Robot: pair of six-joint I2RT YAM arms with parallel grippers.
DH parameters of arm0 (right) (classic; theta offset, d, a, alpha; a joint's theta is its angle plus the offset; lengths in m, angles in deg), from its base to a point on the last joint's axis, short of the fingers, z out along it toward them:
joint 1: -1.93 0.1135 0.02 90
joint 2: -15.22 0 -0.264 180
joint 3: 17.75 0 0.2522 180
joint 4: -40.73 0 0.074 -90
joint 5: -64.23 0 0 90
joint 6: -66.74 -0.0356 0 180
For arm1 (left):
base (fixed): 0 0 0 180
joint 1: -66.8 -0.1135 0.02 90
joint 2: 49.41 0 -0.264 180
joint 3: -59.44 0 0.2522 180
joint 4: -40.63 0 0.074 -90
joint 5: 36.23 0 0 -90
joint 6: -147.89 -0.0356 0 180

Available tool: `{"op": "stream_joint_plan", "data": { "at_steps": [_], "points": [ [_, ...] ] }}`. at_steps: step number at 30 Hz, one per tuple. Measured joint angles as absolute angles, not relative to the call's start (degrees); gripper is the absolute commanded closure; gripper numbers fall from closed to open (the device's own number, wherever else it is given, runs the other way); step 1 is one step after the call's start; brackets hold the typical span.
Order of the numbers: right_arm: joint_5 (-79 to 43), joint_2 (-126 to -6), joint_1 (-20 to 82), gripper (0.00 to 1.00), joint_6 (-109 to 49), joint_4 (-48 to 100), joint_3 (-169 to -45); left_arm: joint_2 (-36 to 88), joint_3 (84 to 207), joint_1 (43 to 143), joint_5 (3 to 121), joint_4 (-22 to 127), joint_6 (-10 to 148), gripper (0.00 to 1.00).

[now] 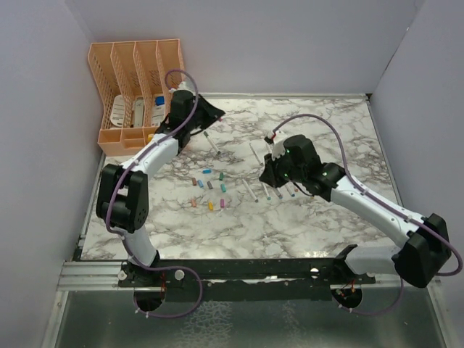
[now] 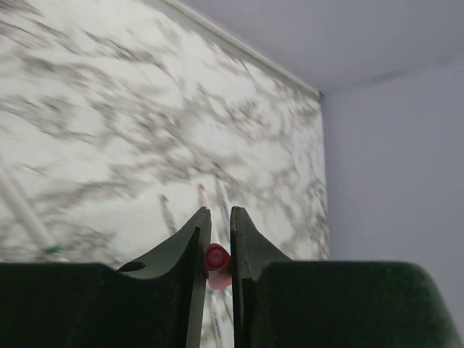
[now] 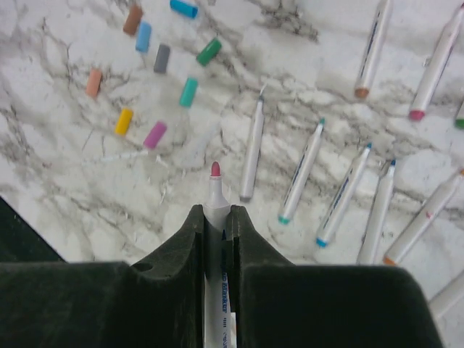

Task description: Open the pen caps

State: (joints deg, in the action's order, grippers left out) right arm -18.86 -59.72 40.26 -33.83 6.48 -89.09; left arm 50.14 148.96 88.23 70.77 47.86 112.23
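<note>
Left wrist view: left fingers (image 2: 181,250) pinch a red pen cap (image 2: 216,258). Right fingers (image 3: 181,243) clamp an uncapped red-tipped pen (image 3: 214,190); other caps (image 3: 154,135) lie loose on the worktop (image 3: 87,181).

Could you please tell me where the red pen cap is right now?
In the left wrist view, the red pen cap sits pinched in the left gripper, over the far-left part of the marble table, close to the peach organiser.
</note>
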Motion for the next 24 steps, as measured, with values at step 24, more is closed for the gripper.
{"op": "stream_joint_plan", "data": {
  "at_steps": [24],
  "points": [
    [-29.1,-91.1,20.9,0.99,-31.4,5.7,-117.0,35.8,128.3,97.0,59.6,54.5,104.4,1.00]
  ]
}}
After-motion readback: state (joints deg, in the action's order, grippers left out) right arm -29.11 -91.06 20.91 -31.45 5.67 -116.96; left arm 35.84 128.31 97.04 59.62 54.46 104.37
